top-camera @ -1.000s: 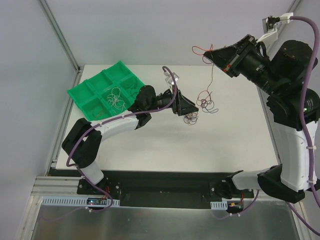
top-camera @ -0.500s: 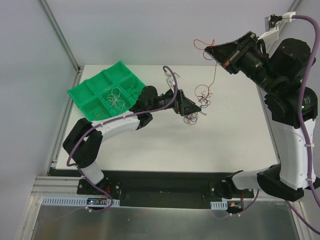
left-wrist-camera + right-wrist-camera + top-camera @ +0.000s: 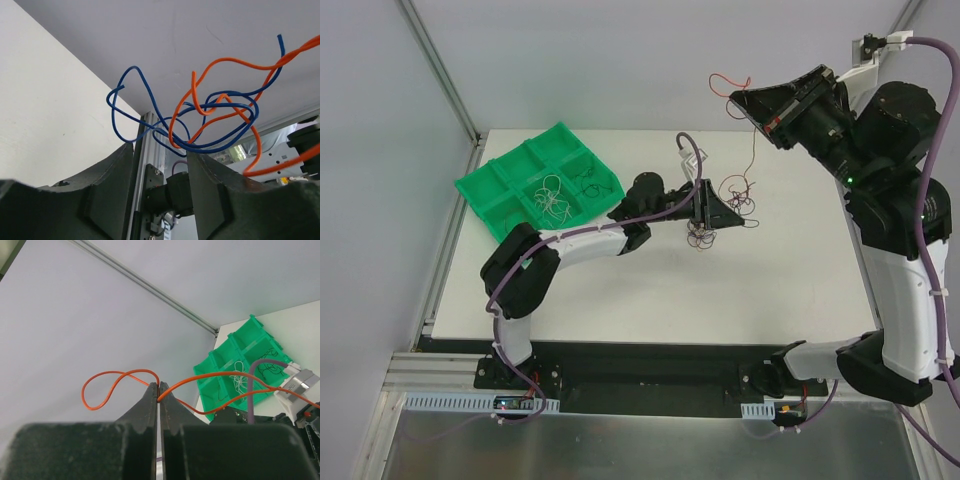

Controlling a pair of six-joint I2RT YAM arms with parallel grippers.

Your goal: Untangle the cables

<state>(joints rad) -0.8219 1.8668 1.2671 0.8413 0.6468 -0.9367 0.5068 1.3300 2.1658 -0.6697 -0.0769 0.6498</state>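
While the right hand [image 3: 734, 98] stays raised with its fingers pressed flat together on one orange wire [image 3: 125, 371], the cables [image 3: 730, 198] trail below it as a loose clump on a single thin strand. The clump sits about as far under that hand as a second ago and looks partly drawn up off the surface [image 3: 620, 290]; whether its lowest loops still touch, I cannot tell. A smaller knot lies just below the left hand [image 3: 718, 212]. This hand has reached out across the surface and now sits right at the clump. Wrist view: its fingers [image 3: 112, 175] stand apart, and loops of blue wire [image 3: 134, 68] and orange cross just past the tips, not yet pinched. Judgement: one end is anchored high and the second hand is placed to take another loop, so a pull-apart looks set up; closing on two colours at once would only tighten the tangle. Well behind the left hand, the green tray [image 3: 510, 153] holds a few separate wires.
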